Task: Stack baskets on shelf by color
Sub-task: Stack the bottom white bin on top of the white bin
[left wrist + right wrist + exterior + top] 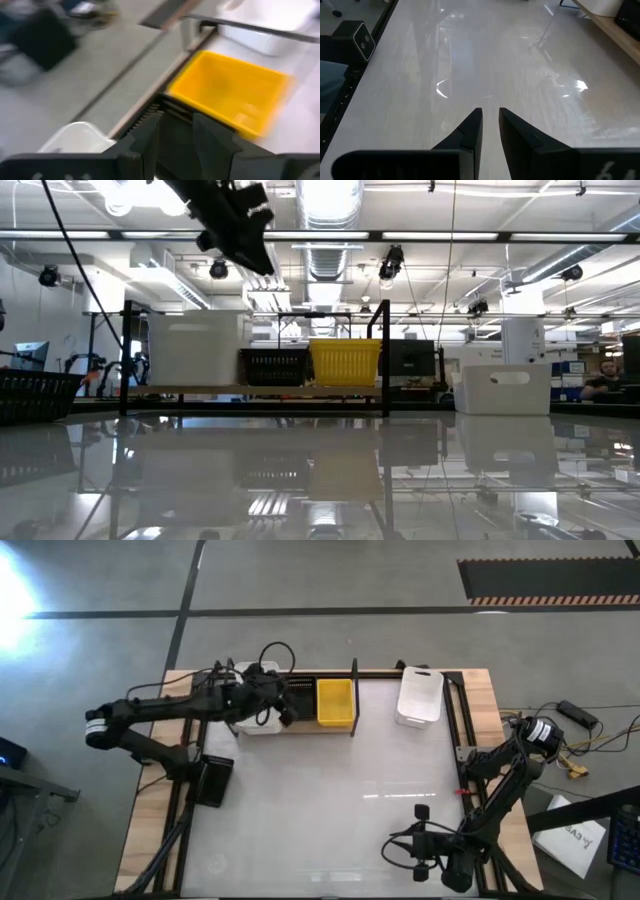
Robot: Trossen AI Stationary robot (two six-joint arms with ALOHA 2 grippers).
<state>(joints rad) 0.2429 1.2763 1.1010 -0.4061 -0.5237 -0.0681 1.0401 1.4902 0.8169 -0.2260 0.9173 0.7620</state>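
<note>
The shelf [300,729] stands along the table's far edge. On its board stand a white basket [256,700], a black basket [300,698] and a yellow basket [335,702], side by side on their bottoms. A second white basket [420,695] sits on the table to the right of the shelf. My left gripper [284,714] hovers high over the black basket [175,125], fingers a little apart and empty; the low view shows it [260,260] well above the shelf [250,390]. My right gripper [420,816] waits over the near right of the table, narrowly open [490,114], with nothing between its fingers.
The shelf's black upright posts [386,350] rise beside the yellow basket [345,362]. A black box [214,780] sits at the table's left edge. The white tabletop [320,800] between shelf and right gripper is bare.
</note>
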